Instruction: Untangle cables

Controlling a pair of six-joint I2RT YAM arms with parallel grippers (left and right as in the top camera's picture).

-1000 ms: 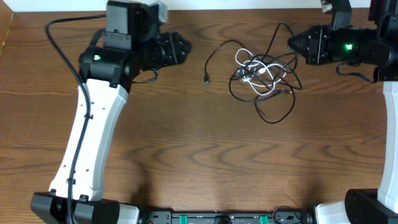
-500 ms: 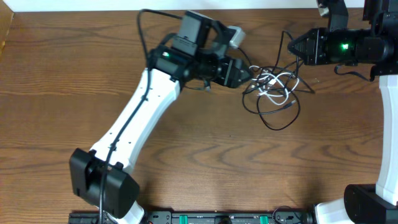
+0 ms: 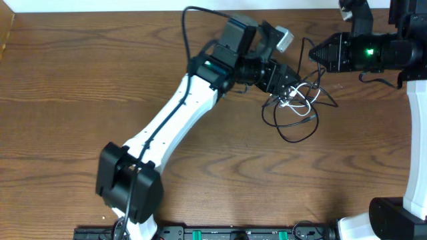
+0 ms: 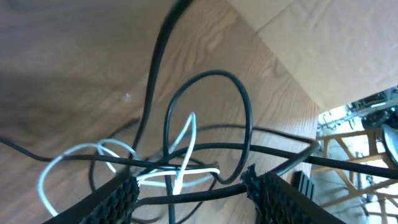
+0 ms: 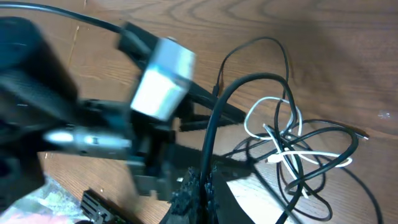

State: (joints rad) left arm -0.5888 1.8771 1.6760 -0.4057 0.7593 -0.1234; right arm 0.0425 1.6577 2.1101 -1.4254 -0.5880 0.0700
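Note:
A tangle of black cables and a white cable hangs above the wooden table at the back right. My left gripper is open and sits in the tangle's left side. In the left wrist view a black cable runs across between its open jaws, with the white cable just beyond. My right gripper is shut on a black cable at the tangle's upper edge. In the right wrist view its fingertips pinch that cable, and the white cable lies beyond.
The table's back edge runs close behind both grippers. The left arm stretches diagonally across the middle of the table. Its wrist camera shows blurred in the right wrist view, close to my right gripper.
The left arm has swung from the far left across to the tangle and pushed into it. The tangle has bunched up and shifted right. The right gripper has stayed in place.

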